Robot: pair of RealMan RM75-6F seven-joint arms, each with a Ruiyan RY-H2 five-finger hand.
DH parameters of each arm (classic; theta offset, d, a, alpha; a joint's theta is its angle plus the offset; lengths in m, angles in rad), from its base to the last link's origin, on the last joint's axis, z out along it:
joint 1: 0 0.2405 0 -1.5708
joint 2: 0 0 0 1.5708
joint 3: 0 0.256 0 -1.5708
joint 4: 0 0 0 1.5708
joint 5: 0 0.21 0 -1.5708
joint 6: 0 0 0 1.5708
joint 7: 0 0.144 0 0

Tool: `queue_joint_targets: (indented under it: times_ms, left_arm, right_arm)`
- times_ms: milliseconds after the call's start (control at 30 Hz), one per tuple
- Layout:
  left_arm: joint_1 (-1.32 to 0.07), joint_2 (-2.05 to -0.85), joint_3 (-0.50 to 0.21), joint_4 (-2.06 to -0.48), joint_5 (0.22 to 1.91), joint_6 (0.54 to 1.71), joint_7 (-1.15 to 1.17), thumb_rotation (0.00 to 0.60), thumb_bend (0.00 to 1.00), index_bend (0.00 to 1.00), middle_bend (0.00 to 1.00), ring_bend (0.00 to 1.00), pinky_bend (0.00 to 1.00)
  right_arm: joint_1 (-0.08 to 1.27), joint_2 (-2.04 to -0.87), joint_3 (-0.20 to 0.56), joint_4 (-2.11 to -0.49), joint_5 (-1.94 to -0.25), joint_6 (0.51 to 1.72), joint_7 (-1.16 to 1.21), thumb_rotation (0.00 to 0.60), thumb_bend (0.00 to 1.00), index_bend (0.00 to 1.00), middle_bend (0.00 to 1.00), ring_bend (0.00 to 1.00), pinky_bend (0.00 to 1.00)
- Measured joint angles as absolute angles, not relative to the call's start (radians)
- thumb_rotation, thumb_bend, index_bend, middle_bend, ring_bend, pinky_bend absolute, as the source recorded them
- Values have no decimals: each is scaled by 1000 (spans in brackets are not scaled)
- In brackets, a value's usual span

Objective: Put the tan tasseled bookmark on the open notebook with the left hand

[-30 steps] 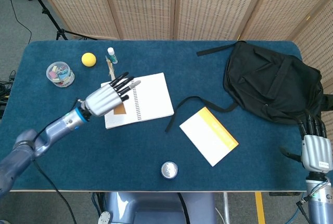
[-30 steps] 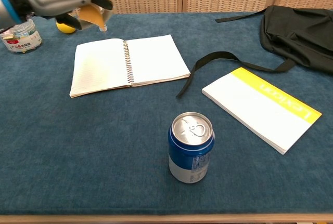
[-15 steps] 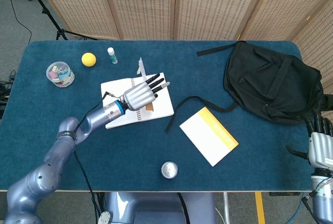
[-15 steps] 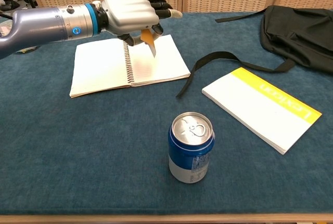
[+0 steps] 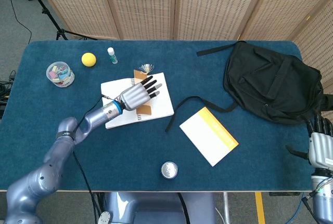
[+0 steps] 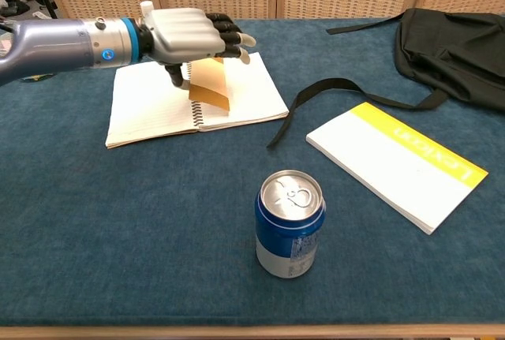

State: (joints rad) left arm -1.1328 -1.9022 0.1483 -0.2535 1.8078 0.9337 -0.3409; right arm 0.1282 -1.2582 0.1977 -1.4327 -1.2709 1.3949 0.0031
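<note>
The open spiral notebook (image 5: pixel 160 98) (image 6: pixel 150 103) lies left of the table's middle. My left hand (image 5: pixel 136 93) (image 6: pixel 188 34) hovers low over its spine and holds the tan tasseled bookmark (image 5: pixel 144 109) (image 6: pixel 210 87) under its fingers. The bookmark slants down, and its lower end touches the page by the spiral. Its tassel (image 5: pixel 146 68) sticks out past the notebook's far edge. My right hand (image 5: pixel 318 150) stays at the table's near right corner, fingers straight and holding nothing.
A blue can (image 5: pixel 169 170) (image 6: pixel 289 222) stands near the front edge. A yellow-and-white pad (image 5: pixel 209 135) (image 6: pixel 394 162) lies right of the notebook. A black backpack (image 5: pixel 270 83) (image 6: pixel 454 44) with a loose strap (image 6: pixel 316 95) sits far right. Far left are a yellow ball (image 5: pixel 89 59), a small bottle (image 5: pixel 112 55) and a clip tub (image 5: pixel 60 74).
My left hand carried the bookmark from the notebook's left side to above its spine, then lowered it until the bookmark's end met the page. The right hand barely moved.
</note>
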Motion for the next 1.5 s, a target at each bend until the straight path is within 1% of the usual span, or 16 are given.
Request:
queue_joint_targets:
  times_ms: [400, 567, 600, 633, 667, 733, 800, 867, 933, 967, 1067, 1200, 1333, 1500]
  left_arm:
    - [-1011, -1724, 171, -465, 1792, 1125, -362, 600, 253, 72, 0, 0, 0]
    - [-986, -1654, 162, -594, 1765, 1124, -350, 600, 253, 74, 0, 0, 0]
    - [-983, -1643, 159, -621, 1759, 1118, -347, 600, 254, 88, 0, 0, 0]
    - [-981, -1632, 157, -650, 1751, 1110, -344, 600, 256, 108, 0, 0, 0]
    - [-978, -1617, 153, -689, 1741, 1098, -341, 600, 261, 153, 0, 0, 15]
    - [-978, -1594, 148, -755, 1724, 1067, -340, 600, 282, 246, 7, 27, 94]
    - [-982, -1562, 144, -847, 1701, 1016, -345, 600, 297, 272, 31, 58, 141]
    - [-990, -1526, 136, -951, 1677, 957, -343, 600, 306, 283, 81, 87, 144]
    - [-1000, -1493, 127, -1037, 1651, 902, -330, 600, 318, 321, 148, 130, 148]
    - [-1007, -1472, 119, -1089, 1630, 862, -312, 600, 322, 334, 162, 139, 153]
    - [-1025, -1430, 95, -1175, 1566, 761, -253, 600, 334, 351, 192, 166, 187]
    - [-1041, -1395, 62, -1239, 1484, 682, -171, 600, 337, 351, 214, 185, 198]
    - [-1041, -1390, 36, -1248, 1433, 653, -120, 600, 335, 362, 216, 185, 198]
    - [-1039, -1412, 17, -1231, 1416, 638, -112, 600, 335, 363, 224, 187, 198]
  right_arm:
    - [123, -1245, 187, -1471, -1299, 1416, -1, 600, 12, 154, 0, 0, 26]
    - [122, -1242, 184, -1477, -1303, 1417, 0, 600, 17, 154, 0, 0, 26]
    - [122, -1242, 183, -1477, -1304, 1416, 0, 600, 18, 154, 0, 0, 26]
    - [122, -1242, 182, -1477, -1304, 1416, 1, 600, 19, 154, 0, 0, 26]
    - [122, -1241, 182, -1477, -1304, 1415, 1, 600, 21, 154, 0, 0, 26]
    - [123, -1240, 181, -1477, -1303, 1411, 2, 600, 19, 154, 0, 0, 26]
    - [123, -1238, 180, -1477, -1303, 1409, 4, 600, 17, 154, 0, 0, 26]
    - [123, -1237, 181, -1476, -1302, 1409, 5, 600, 21, 154, 0, 0, 26]
    - [123, -1237, 181, -1475, -1300, 1408, 7, 600, 22, 154, 0, 0, 26]
    - [123, -1237, 181, -1474, -1298, 1407, 9, 600, 25, 154, 0, 0, 26]
    - [122, -1234, 183, -1472, -1295, 1405, 16, 600, 24, 154, 0, 0, 26]
    - [120, -1231, 186, -1470, -1290, 1407, 24, 600, 26, 154, 0, 0, 26]
    - [119, -1229, 186, -1466, -1287, 1403, 30, 600, 24, 154, 0, 0, 26]
    - [119, -1228, 186, -1468, -1289, 1405, 31, 600, 23, 154, 0, 0, 26]
